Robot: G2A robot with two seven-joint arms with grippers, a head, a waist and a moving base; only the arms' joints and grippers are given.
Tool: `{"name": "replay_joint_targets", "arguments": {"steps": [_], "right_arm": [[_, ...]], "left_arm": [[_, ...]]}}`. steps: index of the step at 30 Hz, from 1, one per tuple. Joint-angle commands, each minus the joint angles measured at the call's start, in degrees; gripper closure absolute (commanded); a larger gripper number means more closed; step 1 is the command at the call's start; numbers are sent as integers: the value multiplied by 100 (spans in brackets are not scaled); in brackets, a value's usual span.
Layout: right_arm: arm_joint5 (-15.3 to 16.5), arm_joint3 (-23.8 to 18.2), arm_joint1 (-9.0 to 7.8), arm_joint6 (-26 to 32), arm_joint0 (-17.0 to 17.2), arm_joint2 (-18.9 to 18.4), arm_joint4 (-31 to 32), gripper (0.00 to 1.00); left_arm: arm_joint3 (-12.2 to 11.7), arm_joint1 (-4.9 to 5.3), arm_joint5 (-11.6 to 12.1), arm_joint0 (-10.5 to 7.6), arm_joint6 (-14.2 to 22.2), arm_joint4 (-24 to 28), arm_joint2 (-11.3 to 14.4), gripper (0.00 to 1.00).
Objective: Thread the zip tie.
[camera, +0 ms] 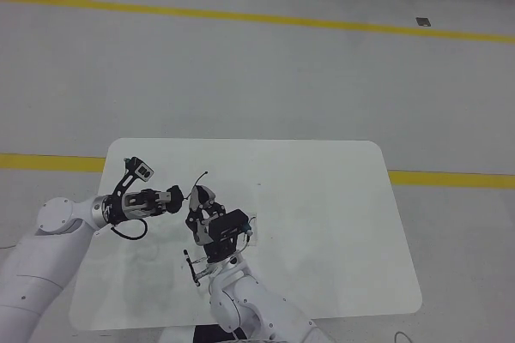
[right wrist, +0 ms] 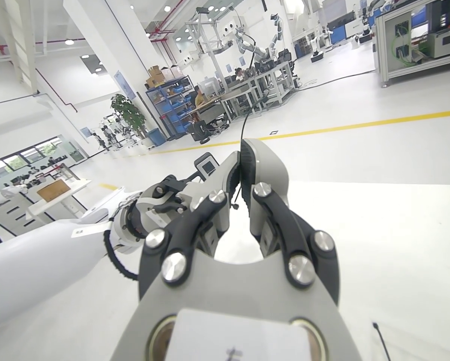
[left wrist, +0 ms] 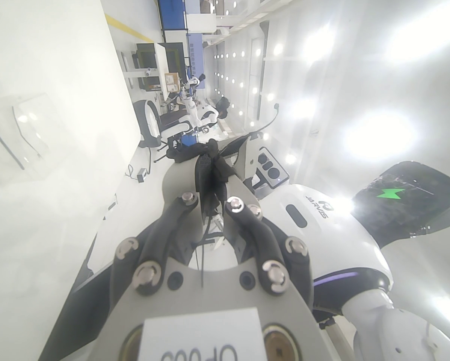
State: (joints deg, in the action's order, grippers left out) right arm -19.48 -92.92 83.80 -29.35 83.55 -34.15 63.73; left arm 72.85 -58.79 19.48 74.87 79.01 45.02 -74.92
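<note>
With my left end effector (left wrist: pixel 211 159) and right end effector (right wrist: pixel 243 152) both clenched on the thin zip tie (right wrist: pixel 243 127), held just above the tabletop (camera: pixel 326 189), I judged its springy tail could flex aside and miss the head's slot.

Left gripper (camera: pixel 178 198) faces right gripper (camera: pixel 196 202) (zip tie (camera: pixel 200 178) between) above table (camera: pixel 326 214).

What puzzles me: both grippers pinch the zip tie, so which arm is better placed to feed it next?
Right, probably. The right gripper is shut on the zip tie with a free tail past its tip to steer; the left gripper, close by, is shut on the tie and suits holding steady.
</note>
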Motion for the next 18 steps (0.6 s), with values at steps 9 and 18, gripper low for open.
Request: {"name": "replay_joint_targets", "arguments": {"steps": [9,18], "right_arm": [[4,-99,-35,7,96,-88,-36,100],[9,-98,-36,20,90,-97,-28,100]], "left_arm": [[0,0,0,0,0,0,0,100],[19,-3,-17,17,-171,-43,11,100]]}}
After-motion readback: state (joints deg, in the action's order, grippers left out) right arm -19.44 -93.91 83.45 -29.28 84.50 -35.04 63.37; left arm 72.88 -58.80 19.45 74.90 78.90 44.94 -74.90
